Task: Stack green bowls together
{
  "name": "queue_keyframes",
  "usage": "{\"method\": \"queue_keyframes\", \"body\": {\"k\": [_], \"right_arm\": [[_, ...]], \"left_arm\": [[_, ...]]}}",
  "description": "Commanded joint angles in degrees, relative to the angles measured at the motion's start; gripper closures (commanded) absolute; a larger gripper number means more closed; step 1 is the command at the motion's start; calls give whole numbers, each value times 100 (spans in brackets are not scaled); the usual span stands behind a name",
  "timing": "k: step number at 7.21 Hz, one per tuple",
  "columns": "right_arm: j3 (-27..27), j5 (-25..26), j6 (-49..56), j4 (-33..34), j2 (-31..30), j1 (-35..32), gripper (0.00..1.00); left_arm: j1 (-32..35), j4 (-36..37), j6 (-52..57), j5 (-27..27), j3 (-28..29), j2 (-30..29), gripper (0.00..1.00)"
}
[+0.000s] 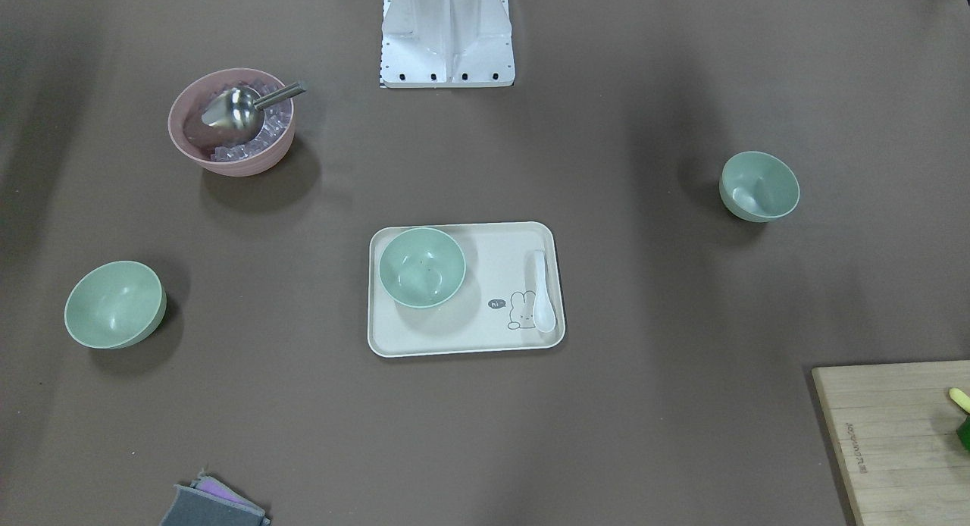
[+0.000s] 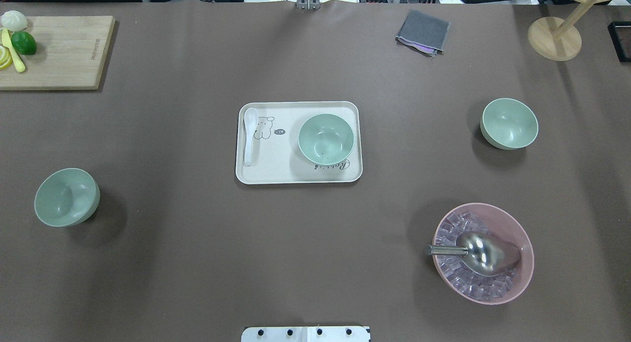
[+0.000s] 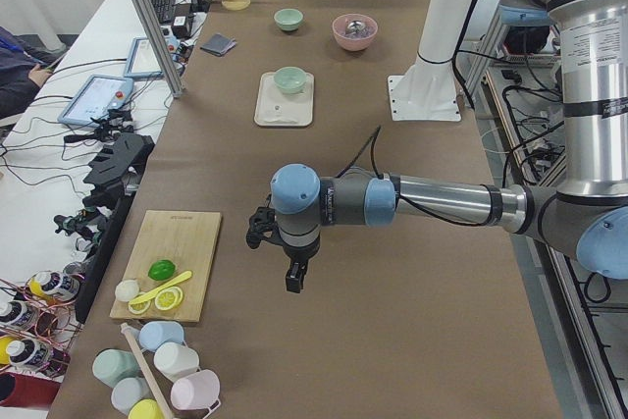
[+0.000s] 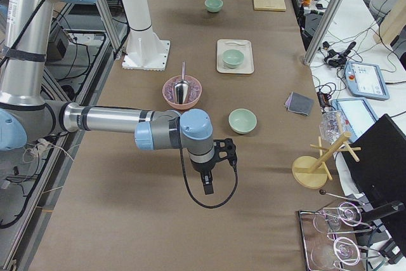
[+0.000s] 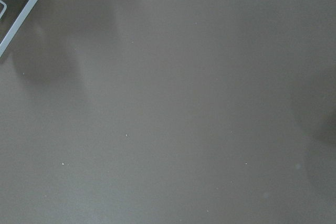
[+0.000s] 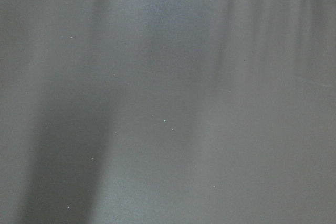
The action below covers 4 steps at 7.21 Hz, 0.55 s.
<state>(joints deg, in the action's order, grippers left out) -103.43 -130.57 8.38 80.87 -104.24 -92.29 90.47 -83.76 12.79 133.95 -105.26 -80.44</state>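
Three pale green bowls stand apart and upright. One green bowl (image 2: 326,138) (image 1: 421,267) sits on the cream tray (image 2: 296,178). A second green bowl (image 2: 509,123) (image 1: 114,304) stands on the table's right, a third green bowl (image 2: 66,197) (image 1: 759,186) on its left. My left gripper (image 3: 293,282) hangs above the table in the exterior left view, far from all bowls. My right gripper (image 4: 208,187) hangs above the table near the right bowl (image 4: 242,120). Both show only in side views, so I cannot tell if they are open. Both wrist views show bare brown table.
A white spoon (image 2: 250,135) lies on the tray. A pink bowl (image 2: 522,278) holds ice cubes and a metal scoop (image 2: 480,253). A cutting board (image 2: 59,56) with fruit is far left, a grey cloth (image 2: 423,32) and a wooden stand (image 2: 554,39) far right.
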Motion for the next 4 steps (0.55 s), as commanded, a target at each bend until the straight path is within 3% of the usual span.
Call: {"method": "queue_keyframes", "body": {"k": [1,4], "right_arm": [[-132,-301,5,-315,9,0,0],[-195,-250,-38,-1010,-61,0,0]], "left_arm": [[23,-17,-4,-35,-91,55,2],[23,-375,-48,-1,-179,-33,2]]}}
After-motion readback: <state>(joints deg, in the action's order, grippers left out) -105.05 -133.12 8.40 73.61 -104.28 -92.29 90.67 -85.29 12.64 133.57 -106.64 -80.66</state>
